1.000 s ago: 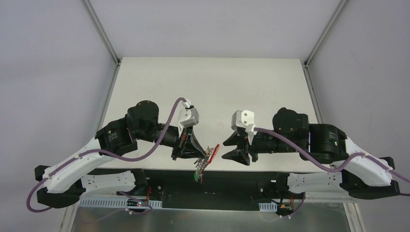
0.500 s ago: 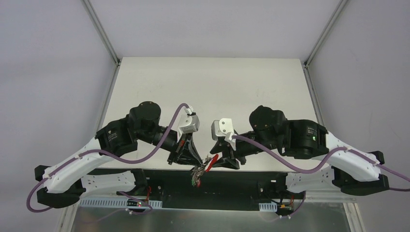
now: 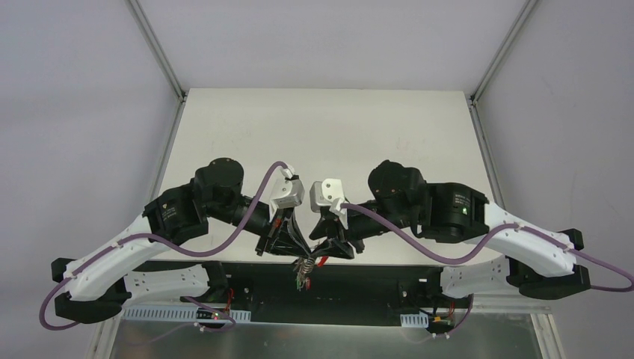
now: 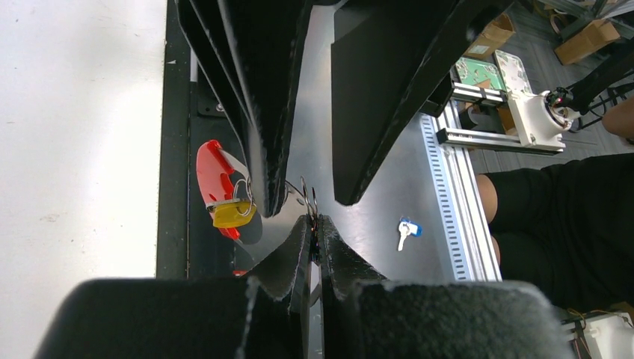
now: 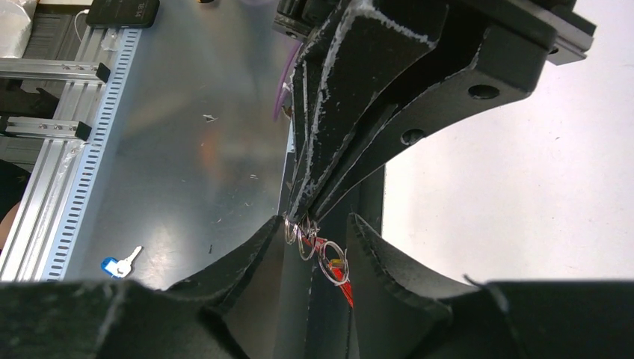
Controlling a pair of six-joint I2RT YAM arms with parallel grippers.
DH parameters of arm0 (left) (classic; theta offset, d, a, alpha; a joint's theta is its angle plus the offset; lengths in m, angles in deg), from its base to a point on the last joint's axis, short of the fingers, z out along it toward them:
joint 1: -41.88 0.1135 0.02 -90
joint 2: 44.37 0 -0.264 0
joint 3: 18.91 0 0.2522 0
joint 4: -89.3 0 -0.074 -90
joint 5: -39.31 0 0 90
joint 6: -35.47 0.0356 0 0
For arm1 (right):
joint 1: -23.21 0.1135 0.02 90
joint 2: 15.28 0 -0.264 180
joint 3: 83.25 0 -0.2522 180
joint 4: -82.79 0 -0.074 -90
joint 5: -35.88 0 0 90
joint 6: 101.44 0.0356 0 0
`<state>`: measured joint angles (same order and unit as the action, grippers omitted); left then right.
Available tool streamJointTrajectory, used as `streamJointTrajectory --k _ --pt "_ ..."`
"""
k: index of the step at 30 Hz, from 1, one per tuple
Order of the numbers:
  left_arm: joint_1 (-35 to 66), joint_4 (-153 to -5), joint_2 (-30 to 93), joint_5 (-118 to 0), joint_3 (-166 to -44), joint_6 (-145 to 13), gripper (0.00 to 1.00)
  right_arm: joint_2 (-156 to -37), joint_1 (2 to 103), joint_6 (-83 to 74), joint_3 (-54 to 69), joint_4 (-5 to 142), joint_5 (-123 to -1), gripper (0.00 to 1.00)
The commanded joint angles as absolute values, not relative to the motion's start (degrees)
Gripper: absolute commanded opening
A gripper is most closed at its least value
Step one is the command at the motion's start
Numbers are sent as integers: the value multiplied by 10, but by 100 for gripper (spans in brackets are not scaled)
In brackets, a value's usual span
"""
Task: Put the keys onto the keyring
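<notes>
The keyring is held in the air over the near edge of the table, between the two arms. It is pinched by the left gripper, whose fingers are pressed tight together on one of the wire loops. The red arc and a yellow tag are seen just beside that grip. The right gripper is set around the same row of loops with its fingers apart (one on each side), and nothing is clamped by it. Whether either pad brushes a loop cannot be told from the wrist view. A small cluster of red and green tags is seen dangling from the keyring. A blue-tagged key is seen lying on the metal shelf below the table, well apart from both grippers.
</notes>
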<state>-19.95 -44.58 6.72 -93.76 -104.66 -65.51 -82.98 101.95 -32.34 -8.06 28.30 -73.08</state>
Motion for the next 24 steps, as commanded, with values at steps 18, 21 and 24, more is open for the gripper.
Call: streamJointTrajectory --k 18,21,24 --pt "-199 -451 50 -925 -1075 -628 0 -850 1022 -306 -118 273 -757 16" --pt "-199 -451 52 -927 -1077 -628 0 -851 1022 -306 -115 274 -754 21" --pt "-199 -451 53 -928 -1077 -627 0 -852 1022 -306 -115 275 -751 25"
